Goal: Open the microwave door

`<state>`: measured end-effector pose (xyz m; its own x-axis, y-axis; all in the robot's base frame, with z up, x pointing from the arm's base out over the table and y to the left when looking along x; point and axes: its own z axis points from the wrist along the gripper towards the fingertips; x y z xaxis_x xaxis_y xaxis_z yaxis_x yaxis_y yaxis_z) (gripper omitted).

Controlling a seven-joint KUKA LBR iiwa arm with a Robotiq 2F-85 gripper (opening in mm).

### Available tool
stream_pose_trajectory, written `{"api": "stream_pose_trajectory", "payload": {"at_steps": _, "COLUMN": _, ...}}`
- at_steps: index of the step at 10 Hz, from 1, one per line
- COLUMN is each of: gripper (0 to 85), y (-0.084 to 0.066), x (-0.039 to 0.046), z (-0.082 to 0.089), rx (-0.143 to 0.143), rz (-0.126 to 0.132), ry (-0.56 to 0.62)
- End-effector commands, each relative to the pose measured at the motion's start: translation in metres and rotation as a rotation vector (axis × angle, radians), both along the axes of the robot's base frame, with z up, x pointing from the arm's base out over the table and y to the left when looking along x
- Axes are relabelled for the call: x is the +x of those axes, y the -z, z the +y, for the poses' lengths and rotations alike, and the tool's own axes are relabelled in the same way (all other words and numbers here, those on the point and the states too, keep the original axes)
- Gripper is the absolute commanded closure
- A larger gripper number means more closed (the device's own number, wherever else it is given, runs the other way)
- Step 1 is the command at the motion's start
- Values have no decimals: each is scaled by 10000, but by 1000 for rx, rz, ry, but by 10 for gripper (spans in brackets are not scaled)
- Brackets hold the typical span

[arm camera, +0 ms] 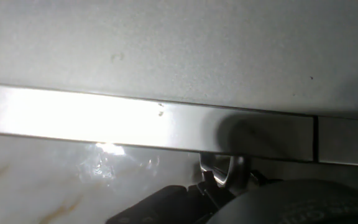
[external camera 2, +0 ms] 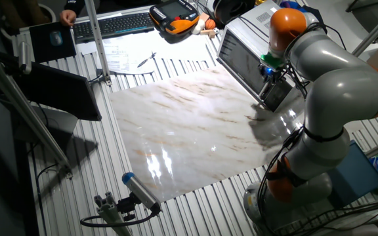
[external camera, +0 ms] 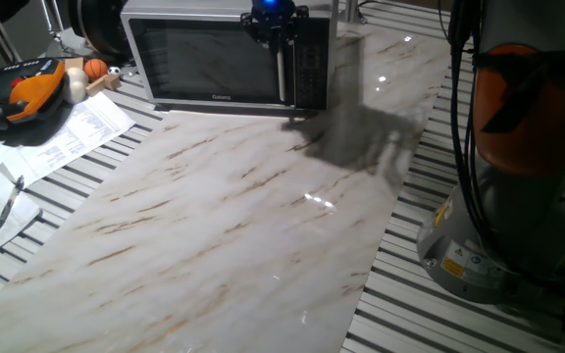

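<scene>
Standing at the far edge of the marble tabletop (external camera: 263,216), the microwave (external camera: 226,54) faces the table with the microwave door (external camera: 209,61) flush and closed. The gripper (external camera: 281,37) sits at the vertical bar handle (external camera: 282,83); finger spacing cannot be determined from any view.

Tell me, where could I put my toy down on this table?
The marble board is bare in front of the microwave, all the way to its near edge. It is crowded left of the microwave: papers, a pen, an orange controller, a small ball. The gripper is at the microwave door.
</scene>
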<state>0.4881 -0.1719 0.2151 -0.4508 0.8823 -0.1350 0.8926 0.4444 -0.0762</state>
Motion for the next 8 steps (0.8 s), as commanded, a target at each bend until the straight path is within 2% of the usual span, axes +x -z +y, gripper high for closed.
{"api": "stream_pose_trajectory", "payload": {"at_steps": 1, "gripper": 510, "y": 4, "x": 13, "z": -7, "rx": -1, "rz": -2, "ry": -2}}
{"api": "stream_pose_trajectory", "payload": {"at_steps": 2, "gripper": 510, "y": 11, "x": 23, "z": -9, "rx": 1, "rz": -6, "ry": -6}}
{"api": "stream_pose_trajectory", "payload": {"at_steps": 3, "gripper": 680, "y": 16, "x": 30, "z": -10, "rx": 2, "rz": -8, "ry": -11}}
{"api": "stream_pose_trajectory", "payload": {"at_steps": 4, "gripper": 680, "y": 19, "x": 33, "z": -11, "rx": 11, "rz": -16, "ry": -21}}
{"api": "stream_pose_trajectory", "payload": {"at_steps": 5, "gripper": 850, "y": 21, "x": 35, "z": -13, "rx": 23, "rz": -19, "ry": -30}}
{"api": "stream_pose_trajectory", "payload": {"at_steps": 6, "gripper": 850, "y": 27, "x": 36, "z": -7, "rx": 25, "rz": -22, "ry": -35}}
{"api": "stream_pose_trajectory", "payload": {"at_steps": 8, "gripper": 850, "y": 42, "x": 35, "z": 44, "rx": 8, "rz": -24, "ry": -30}}
